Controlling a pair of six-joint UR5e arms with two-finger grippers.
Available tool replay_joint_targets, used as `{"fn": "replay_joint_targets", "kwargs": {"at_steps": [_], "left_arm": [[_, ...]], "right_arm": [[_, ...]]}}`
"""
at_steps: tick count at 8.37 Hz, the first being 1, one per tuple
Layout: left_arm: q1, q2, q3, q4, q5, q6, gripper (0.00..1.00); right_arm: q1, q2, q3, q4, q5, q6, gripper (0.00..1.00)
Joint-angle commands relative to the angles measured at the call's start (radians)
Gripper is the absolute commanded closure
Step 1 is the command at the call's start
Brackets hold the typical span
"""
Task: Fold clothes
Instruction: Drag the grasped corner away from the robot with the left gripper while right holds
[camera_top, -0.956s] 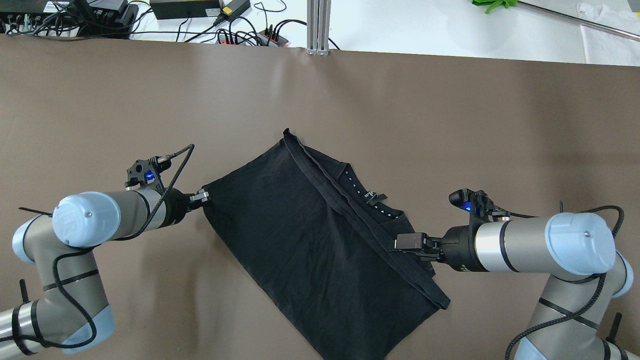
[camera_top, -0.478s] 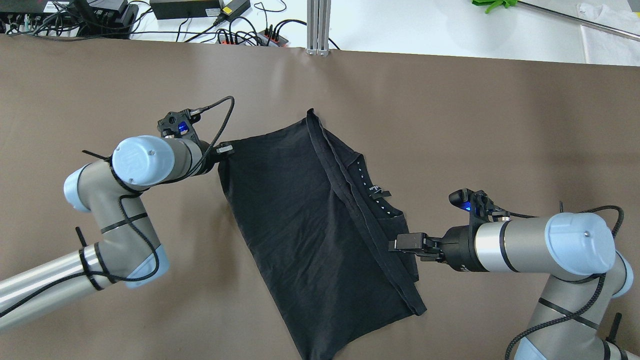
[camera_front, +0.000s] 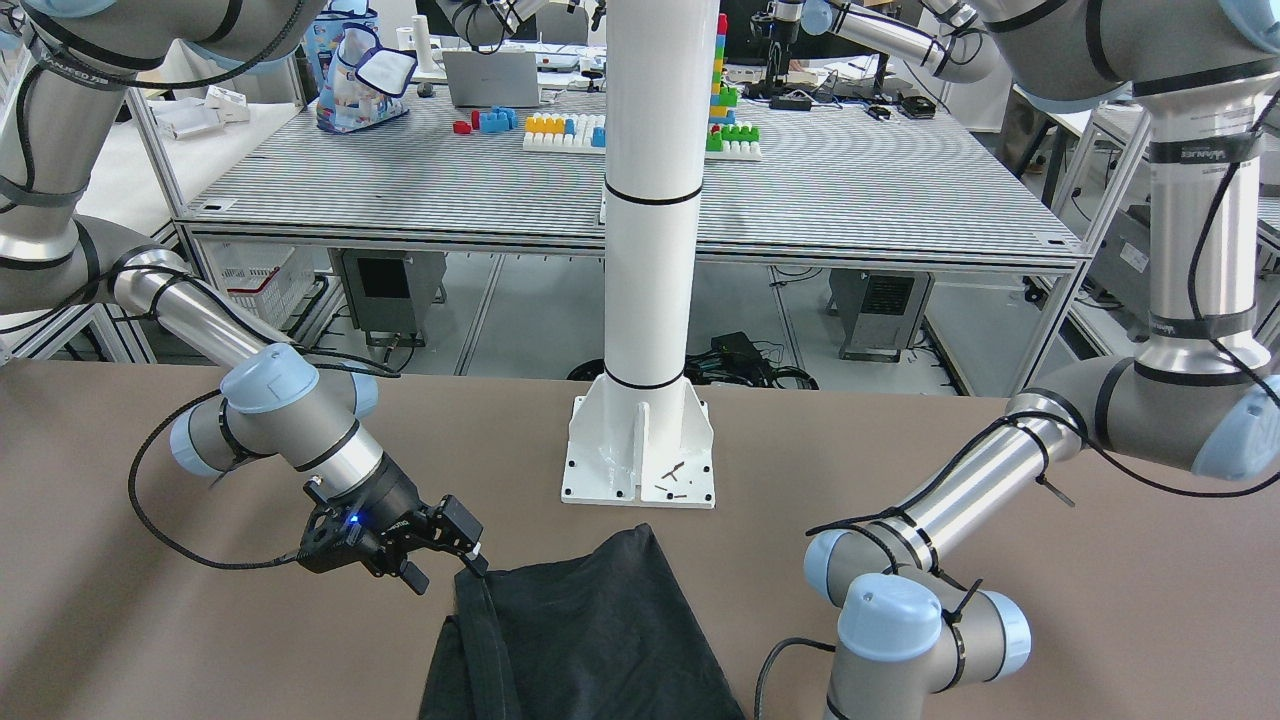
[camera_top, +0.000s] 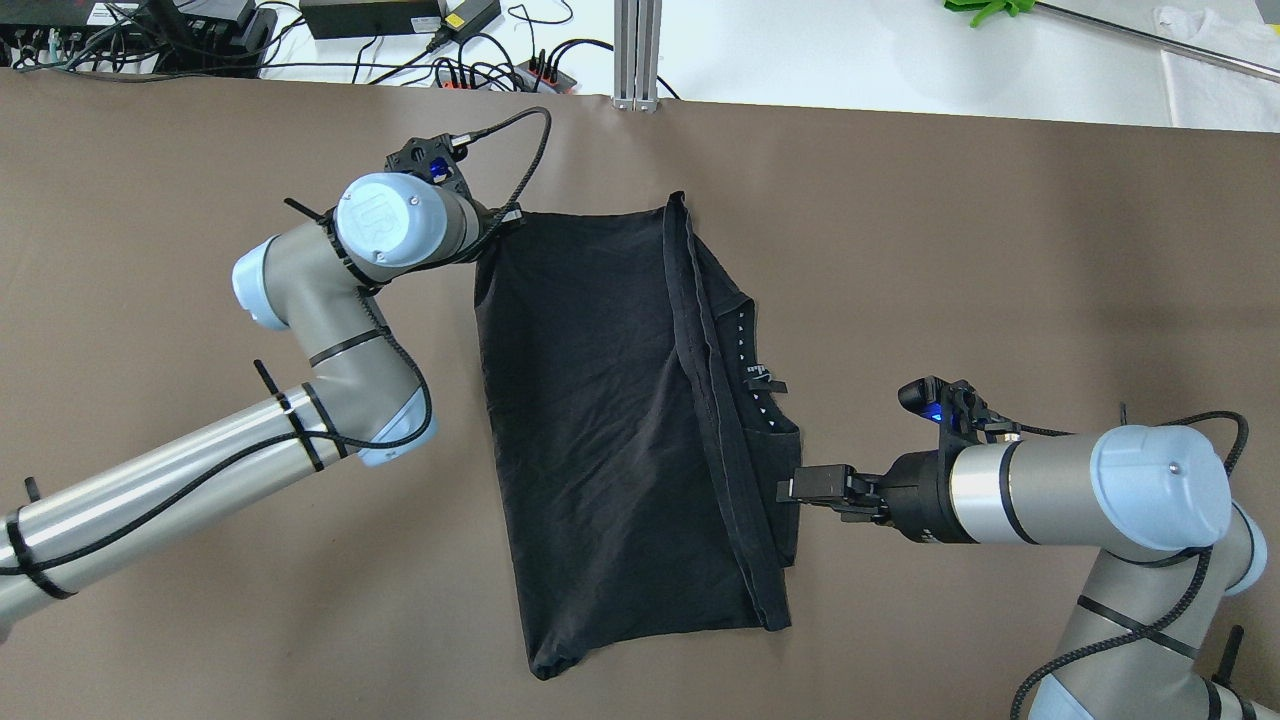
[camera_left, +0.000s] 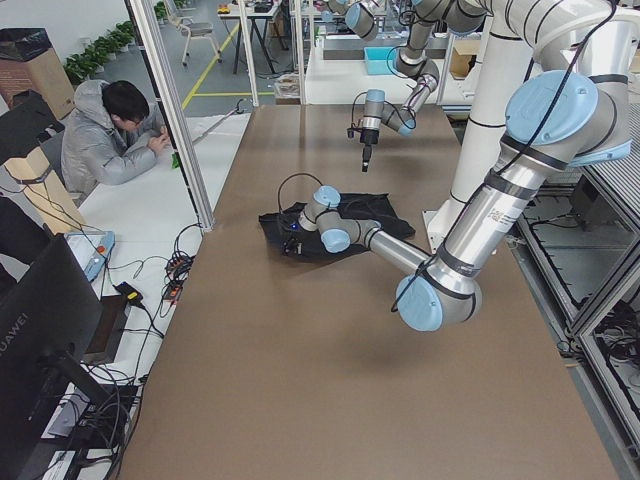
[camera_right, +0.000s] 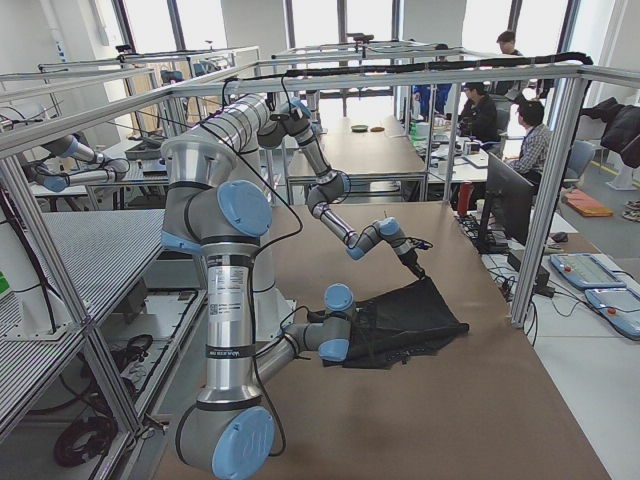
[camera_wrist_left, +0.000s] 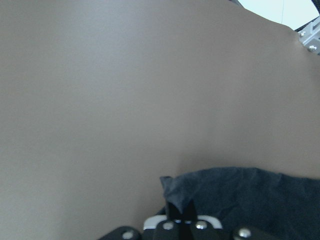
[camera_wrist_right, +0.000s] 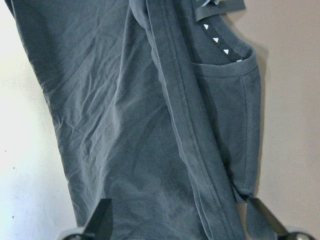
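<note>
– Black fabric, thin, one garment: where was it?
– Flat on the brown desk, midway between the arms, long way running away from the robot, a hemmed band doubled over along its right side.
– And the tools?
– The left tool was pinched tight on the far left corner. The right tool sat at the right edge, fingers spread wide, gripping nothing.
– Which step, then?
– Squaring it up before a fold, I judged; the edges ran nearly straight with the desk.
– Next move?
– Probably the right tool had to close on that edge through every layer, then both carry the cloth across evenly, or the thin stuff would bunch.
</note>
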Motion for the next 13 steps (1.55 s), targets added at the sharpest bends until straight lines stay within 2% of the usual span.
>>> {"fn": "replay_joint_targets", "kwargs": {"at_steps": [1, 2, 3, 4, 5, 7, 9, 10, 11, 13], "left_arm": [[-0.008, -0.198, 0.23, -0.011, 0.042, 0.021, 1.0], [-0.01, -0.238, 0.287, -0.023, 0.053, 0.021, 1.0], [-0.002, -0.244, 0.316, -0.055, 0.103, 0.02, 1.0], [-0.001, -0.243, 0.332, -0.074, 0.122, 0.021, 0.01], [-0.001, -0.244, 0.323, -0.076, 0.119, 0.021, 0.0], [-0.028, -0.264, 0.3, -0.074, 0.075, 0.079, 0.0], [-0.083, -0.228, 0.222, -0.068, -0.062, 0.148, 0.0], [-0.117, -0.176, 0.159, -0.068, -0.131, 0.176, 0.0], [-0.148, -0.112, 0.084, -0.07, -0.209, 0.203, 0.0], [-0.185, 0.025, -0.068, -0.071, -0.286, 0.222, 0.0]], "right_arm": [[0.001, 0.0, -0.001, 0.0, -0.013, -0.003, 0.06], [0.001, 0.0, 0.0, 0.0, -0.011, -0.003, 0.06], [0.0, 0.0, 0.0, 0.0, -0.013, -0.001, 0.06], [0.0, 0.0, -0.001, 0.0, -0.014, -0.003, 0.06], [0.001, 0.002, 0.0, 0.001, -0.014, -0.004, 0.06], [0.003, 0.037, -0.003, -0.026, -0.091, -0.003, 0.06], [0.04, 0.151, -0.003, -0.226, -0.096, -0.039, 0.06], [0.043, 0.211, -0.003, -0.339, -0.135, -0.102, 0.06], [0.044, 0.253, -0.014, -0.406, -0.187, -0.143, 0.06], [0.044, 0.345, -0.145, -0.423, -0.252, -0.193, 0.06]]}}
